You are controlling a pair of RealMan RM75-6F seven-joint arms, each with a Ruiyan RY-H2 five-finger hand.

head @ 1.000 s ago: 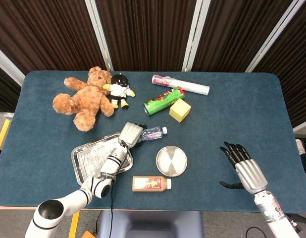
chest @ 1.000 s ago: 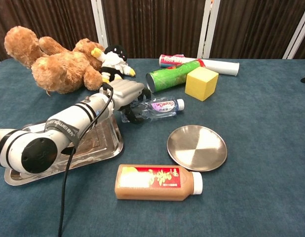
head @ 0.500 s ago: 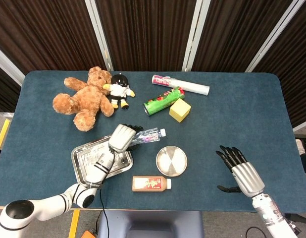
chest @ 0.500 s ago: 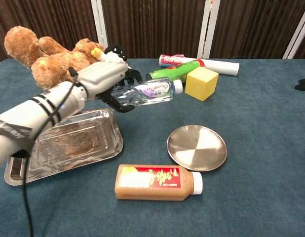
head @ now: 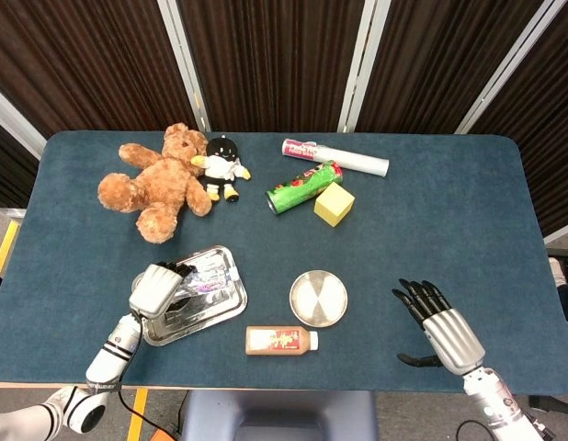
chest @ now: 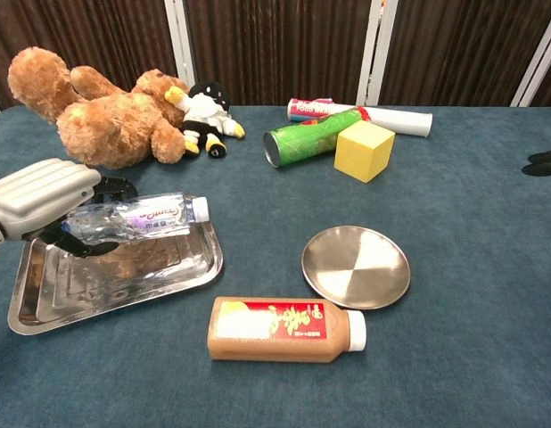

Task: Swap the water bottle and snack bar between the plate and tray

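The tray [chest: 44,299] carries nothing; above it the left hand [chest: 39,201] grips the bottle [chest: 133,217]. The right hand [head: 440,322] hangs spread and empty. Lowered now, the bottle could lie in the tray.

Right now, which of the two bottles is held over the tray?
The clear water bottle, gripped by the left hand; the brown drink bottle lies on the table.

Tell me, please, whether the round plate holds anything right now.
Empty: the plate shows only bare metal, while the left hand holds the water bottle over the tray.
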